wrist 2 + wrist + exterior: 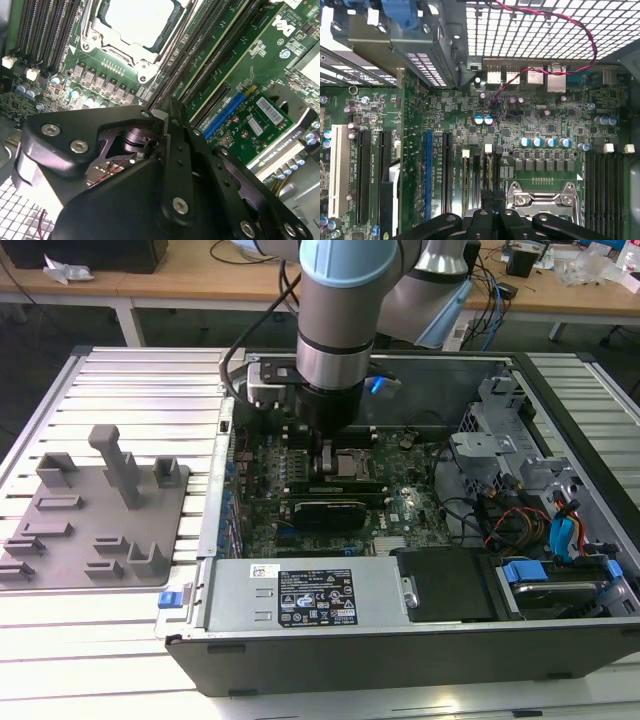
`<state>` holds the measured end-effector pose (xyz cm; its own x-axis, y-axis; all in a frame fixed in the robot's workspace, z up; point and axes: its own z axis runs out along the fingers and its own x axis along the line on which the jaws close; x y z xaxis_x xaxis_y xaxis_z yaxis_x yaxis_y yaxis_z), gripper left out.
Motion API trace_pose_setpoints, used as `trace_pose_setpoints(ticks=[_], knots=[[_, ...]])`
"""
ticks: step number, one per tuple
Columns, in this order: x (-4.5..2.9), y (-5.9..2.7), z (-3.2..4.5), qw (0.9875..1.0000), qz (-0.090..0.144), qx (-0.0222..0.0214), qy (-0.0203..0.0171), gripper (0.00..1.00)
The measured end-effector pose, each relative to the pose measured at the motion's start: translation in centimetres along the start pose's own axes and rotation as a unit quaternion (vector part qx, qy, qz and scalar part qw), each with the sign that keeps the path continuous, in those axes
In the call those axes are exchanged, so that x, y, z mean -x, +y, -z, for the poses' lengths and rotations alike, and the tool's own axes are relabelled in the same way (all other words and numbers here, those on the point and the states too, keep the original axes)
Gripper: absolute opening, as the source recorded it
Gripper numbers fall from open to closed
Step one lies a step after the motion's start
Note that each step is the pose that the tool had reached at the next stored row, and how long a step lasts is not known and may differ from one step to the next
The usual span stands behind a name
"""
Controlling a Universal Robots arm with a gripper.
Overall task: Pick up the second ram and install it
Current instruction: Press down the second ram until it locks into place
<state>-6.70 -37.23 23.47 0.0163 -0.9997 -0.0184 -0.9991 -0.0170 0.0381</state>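
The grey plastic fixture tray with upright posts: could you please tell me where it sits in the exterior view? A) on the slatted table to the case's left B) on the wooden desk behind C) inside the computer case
A: the grey plastic fixture tray lies on the slatted table, left of the open black computer case in the exterior view.

Processor socket (542, 200) cut off by the first wrist view's edge; gripper (167, 120) linkage hides the fingertips and adjacent memory slots (200, 65).

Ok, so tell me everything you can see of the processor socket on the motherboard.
The processor socket is a square silver frame with screws at its corners, closed over a flat pale-grey chip lid. It lies flat on the green motherboard, flanked by black memory slots. The pincer hangs close beside it.
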Motion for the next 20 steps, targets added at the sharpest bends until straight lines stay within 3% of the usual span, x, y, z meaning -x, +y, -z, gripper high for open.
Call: trace_pose_setpoints(ticks=[14,20], knots=[[-0.02,-0.01,-0.66,1.0000,0.000,0.0001,0.0002,0.08],[0.03,-0.02,-0.38,1.0000,0.000,-0.0008,-0.0012,0.08]])
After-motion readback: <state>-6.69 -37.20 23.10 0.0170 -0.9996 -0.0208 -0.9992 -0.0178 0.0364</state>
